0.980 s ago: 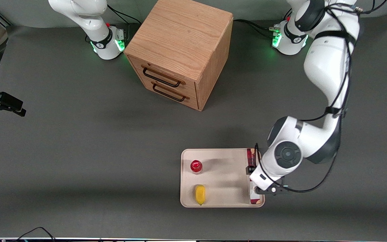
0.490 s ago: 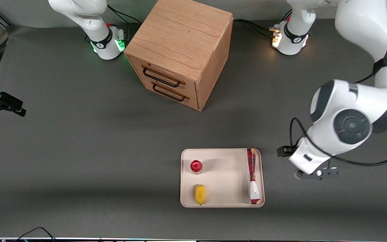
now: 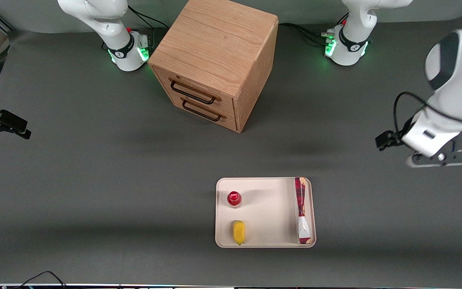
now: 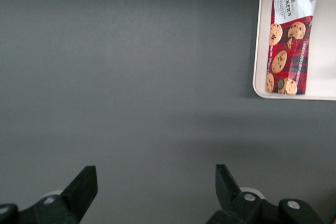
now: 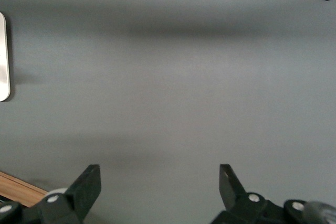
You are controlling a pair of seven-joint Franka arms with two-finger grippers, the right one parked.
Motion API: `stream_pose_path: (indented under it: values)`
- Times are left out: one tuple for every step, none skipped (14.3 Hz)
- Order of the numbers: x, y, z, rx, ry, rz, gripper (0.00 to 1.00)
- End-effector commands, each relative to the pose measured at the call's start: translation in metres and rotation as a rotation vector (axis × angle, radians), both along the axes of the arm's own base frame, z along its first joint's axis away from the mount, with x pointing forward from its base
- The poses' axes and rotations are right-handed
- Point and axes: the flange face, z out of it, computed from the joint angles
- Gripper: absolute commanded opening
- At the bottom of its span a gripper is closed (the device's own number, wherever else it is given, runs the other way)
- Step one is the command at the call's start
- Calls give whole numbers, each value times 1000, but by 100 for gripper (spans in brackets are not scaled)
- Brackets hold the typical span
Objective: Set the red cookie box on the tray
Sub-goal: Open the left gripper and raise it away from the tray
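- The long, narrow dark red and white cardboard cookie box (image 3: 301, 210) (image 4: 290, 34) stands on its long narrow side in the cream-white rectangular tray (image 3: 266, 244) (image 4: 258, 66), along its short rim nearest the working arm.
- The left arm's pincer (image 3: 435, 159) (image 4: 155, 190) hangs above bare grey worktop (image 3: 94, 180), well apart from the tray, fingers spread wide, holding nothing.
- A small red-capped bottle (image 3: 234, 198) and a yellow object (image 3: 238, 232) share the tray.
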Motion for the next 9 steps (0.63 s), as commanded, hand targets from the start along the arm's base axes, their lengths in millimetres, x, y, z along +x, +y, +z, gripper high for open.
stream_pose_path:
  values:
    - [-32,16,32,-28,0,3,100]
    - [-38,18,45,-27,3,8,100]
    - [-41,22,56,-22,10,12,100]
    - [-43,22,67,-20,12,15,100]
    - [-45,24,78,-17,9,17,100]
    - [-47,29,85,-17,18,24,100]
    - [-48,34,89,-16,19,26,100]
    - [-47,34,93,-17,12,19,100]
    - [-48,34,93,-16,17,11,100]
